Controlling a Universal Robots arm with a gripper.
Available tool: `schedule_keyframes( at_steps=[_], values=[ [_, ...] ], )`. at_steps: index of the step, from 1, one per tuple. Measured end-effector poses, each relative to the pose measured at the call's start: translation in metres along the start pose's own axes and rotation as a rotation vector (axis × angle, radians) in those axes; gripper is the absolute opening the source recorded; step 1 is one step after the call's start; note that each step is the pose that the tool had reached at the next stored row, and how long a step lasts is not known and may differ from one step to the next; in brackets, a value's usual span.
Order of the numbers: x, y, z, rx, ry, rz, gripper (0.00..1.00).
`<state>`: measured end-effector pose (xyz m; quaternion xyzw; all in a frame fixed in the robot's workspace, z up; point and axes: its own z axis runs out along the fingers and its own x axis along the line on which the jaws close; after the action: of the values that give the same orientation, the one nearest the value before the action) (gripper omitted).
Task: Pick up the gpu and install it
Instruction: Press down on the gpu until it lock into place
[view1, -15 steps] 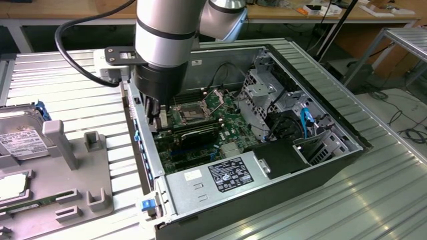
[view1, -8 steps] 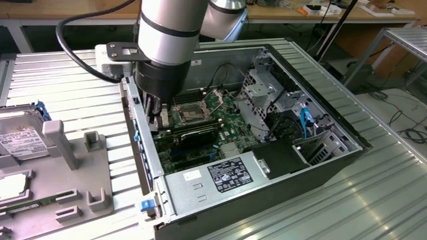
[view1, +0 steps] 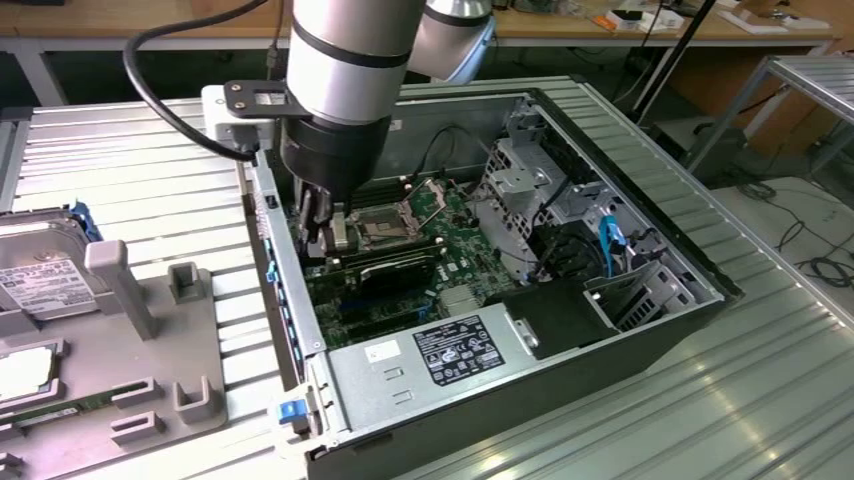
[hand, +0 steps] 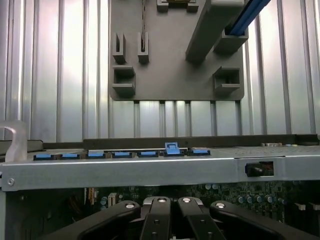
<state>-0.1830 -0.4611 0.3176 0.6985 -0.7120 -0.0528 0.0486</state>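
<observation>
Nearest to the wrist camera are the black links of the gripper (hand: 173, 226), drawn close together. The lower edge of the picture cuts them off, so the fingertips are not seen there. Just beyond them runs the grey metal side wall of the computer case (hand: 150, 170), with a row of blue clips (hand: 122, 154) along its rim. Under the rim only a dark strip of the motherboard (hand: 240, 192) shows. Past the case, the grey fixture tray (hand: 170, 50) lies on the ribbed metal table (hand: 60, 75).

In the exterior view the arm (view1: 347, 60) reaches down into the open case, and the gripper (view1: 320, 238) stands close to the wall at the exterior view's left, fingers narrow and nearly together. Their tips are dark against the dark board and hard to make out. The gpu (view1: 387, 265) is inside the case, on the motherboard just below the CPU socket (view1: 380, 228), seen as a long dark strip. Its end near the wall lies under the fingertips. I cannot tell whether the fingers pinch its edge or only touch it, or how deep it sits.

The power supply (view1: 427, 350) fills the near corner of the case. On the tray, the hard drive (view1: 47, 275) and a green memory stick (view1: 67, 405) are both cut off by the picture's edge.
</observation>
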Motion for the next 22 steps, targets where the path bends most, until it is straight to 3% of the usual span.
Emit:
schedule_keyframes(
  at_steps=[2, 4, 9, 13, 22],
  values=[
    [0.0, -0.0028, -0.0001, 0.0053, -0.0015, -0.001, 0.11],
    [-0.001, -0.011, -0.0012, 0.007, -0.0061, -0.002, 0.11],
    [-0.001, -0.009, 0.0022, 0.0079, -0.0068, -0.003, 0.11],
    [-0.002, -0.0091, 0.0043, 0.0084, -0.0171, -0.002, 0.11],
    [-0.003, -0.0093, 0.0108, 0.0108, -0.0176, -0.002, 0.11]
  ],
)
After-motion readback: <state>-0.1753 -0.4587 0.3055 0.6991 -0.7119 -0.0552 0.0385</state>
